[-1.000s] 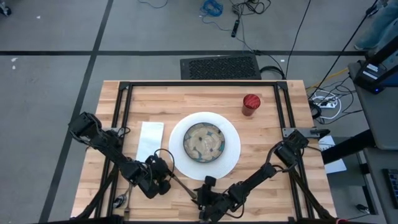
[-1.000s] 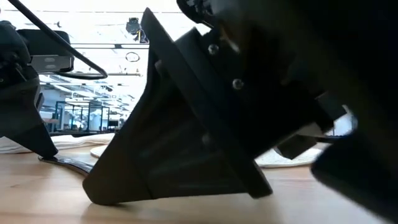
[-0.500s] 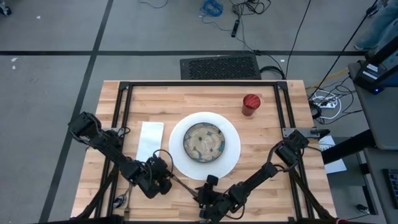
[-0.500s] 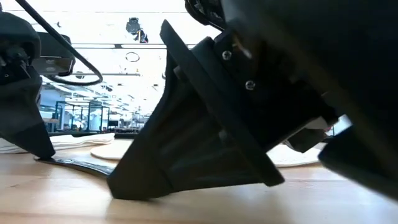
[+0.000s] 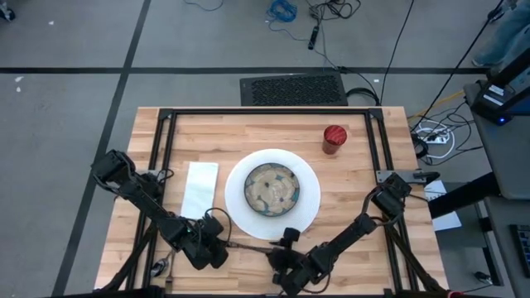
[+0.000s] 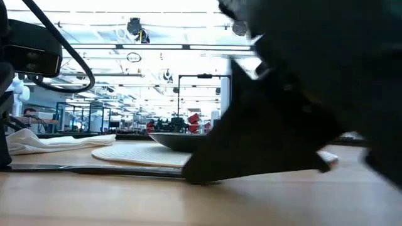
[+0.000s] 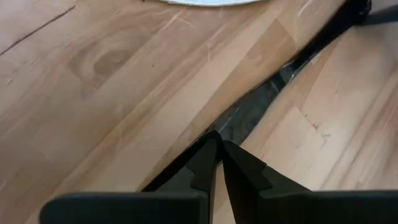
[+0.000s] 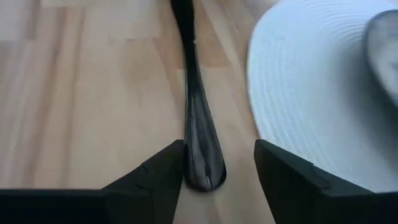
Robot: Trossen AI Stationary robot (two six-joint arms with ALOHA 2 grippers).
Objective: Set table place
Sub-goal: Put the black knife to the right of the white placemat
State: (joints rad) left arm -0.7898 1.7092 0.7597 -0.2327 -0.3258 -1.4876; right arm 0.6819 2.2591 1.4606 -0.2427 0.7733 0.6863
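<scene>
Our left gripper (image 7: 217, 163) pinched one end of the long dark metal utensil (image 8: 198, 140) lying flat on the pale wooden worktop (image 5: 364, 178), just beside the big round white plate (image 5: 308, 207). Our right gripper (image 8: 217, 177) straddled the other end, jaws wide (ready, we judged, to take it over).

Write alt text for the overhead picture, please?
Two dark robot arms meet over a thin dark piece of cutlery near the front of a wooden table. Behind it, a patterned bowl sits on a white plate, napkin left, red cup far right.
</scene>
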